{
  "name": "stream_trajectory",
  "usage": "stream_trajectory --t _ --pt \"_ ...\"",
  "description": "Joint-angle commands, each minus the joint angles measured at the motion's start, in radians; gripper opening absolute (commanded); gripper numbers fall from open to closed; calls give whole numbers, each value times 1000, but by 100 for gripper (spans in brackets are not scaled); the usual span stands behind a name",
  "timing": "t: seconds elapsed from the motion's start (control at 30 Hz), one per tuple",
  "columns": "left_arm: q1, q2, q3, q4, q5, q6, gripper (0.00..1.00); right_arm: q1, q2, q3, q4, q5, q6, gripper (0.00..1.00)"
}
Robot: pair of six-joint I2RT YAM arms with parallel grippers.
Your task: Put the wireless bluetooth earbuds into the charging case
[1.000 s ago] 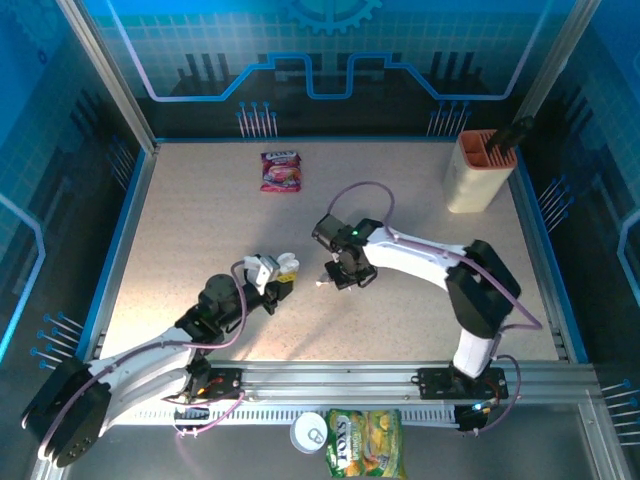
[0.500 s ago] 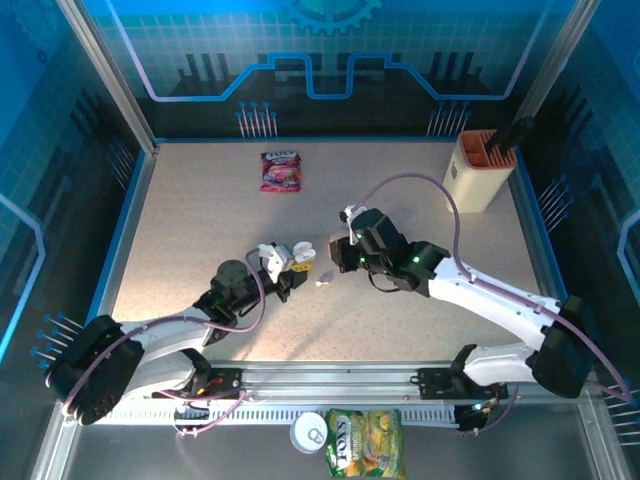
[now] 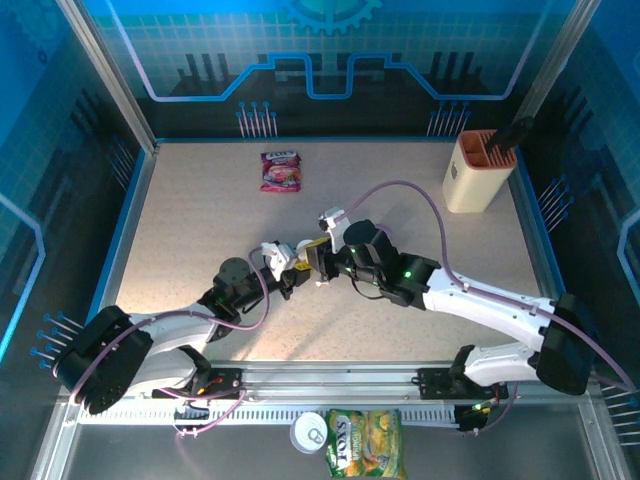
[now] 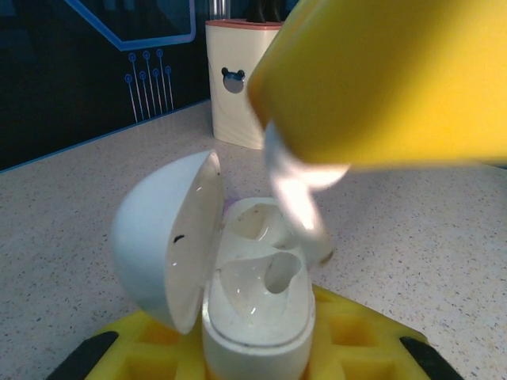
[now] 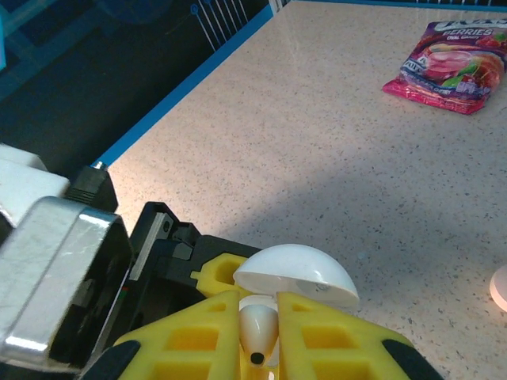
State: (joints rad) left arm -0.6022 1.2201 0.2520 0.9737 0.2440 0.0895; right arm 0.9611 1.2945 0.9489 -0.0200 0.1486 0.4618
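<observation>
**Tools.** The right tool (image 3: 318, 258) is closed on one white earbud (image 5: 257, 326). The bud is pinched between the yellow fingers (image 5: 329, 336) with its dark-tipped end showing in the right wrist view. The left tool (image 3: 292, 274) is clamped on the charging case (image 4: 257, 317) and holds it off the counter (image 3: 200, 220). The hinged lid (image 4: 170, 237) is swung open to one side.

**Position of the work.** The earbud hangs just off the side of the charging case, with its stem tip beside the rim. The nearer socket (image 4: 281, 273) is empty. The stem has not yet entered the farther socket, though the bud is blurred.

**Procedure, as judged.**
1. Hold the charging case steady and level, with the lid clear of the approach.
2. Align the stem with the socket bore before descending. A tilted stem is likely to catch on the rim.
3. Lower slowly. Release only once the bud sits flush, otherwise it may tip out onto the counter.
4. Withdraw straight up so that the fingers do not drag the bud.

**Markings.**
- The pink snack packet (image 5: 451, 57), well beyond the charging case, carries the word "BERRIES". Its smaller print is illegible.
- The cream holder (image 4: 238, 91), farther from the case, bears a small bear-head mark and no text.
- The case shows no writing.
</observation>
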Motion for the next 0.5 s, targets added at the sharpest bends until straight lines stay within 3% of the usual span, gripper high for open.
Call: stream_trajectory --t 0.0,0.27,0.47 --pt "-5 -21 29 21 26 32 9 12 27 37 35 -6 -30 15" --pt "-4 -31 25 13 11 9 9 13 39 37 20 4 -44 15" --pt "-5 -27 24 22 10 -10 9 6 -11 -27 127 0 -22 13"
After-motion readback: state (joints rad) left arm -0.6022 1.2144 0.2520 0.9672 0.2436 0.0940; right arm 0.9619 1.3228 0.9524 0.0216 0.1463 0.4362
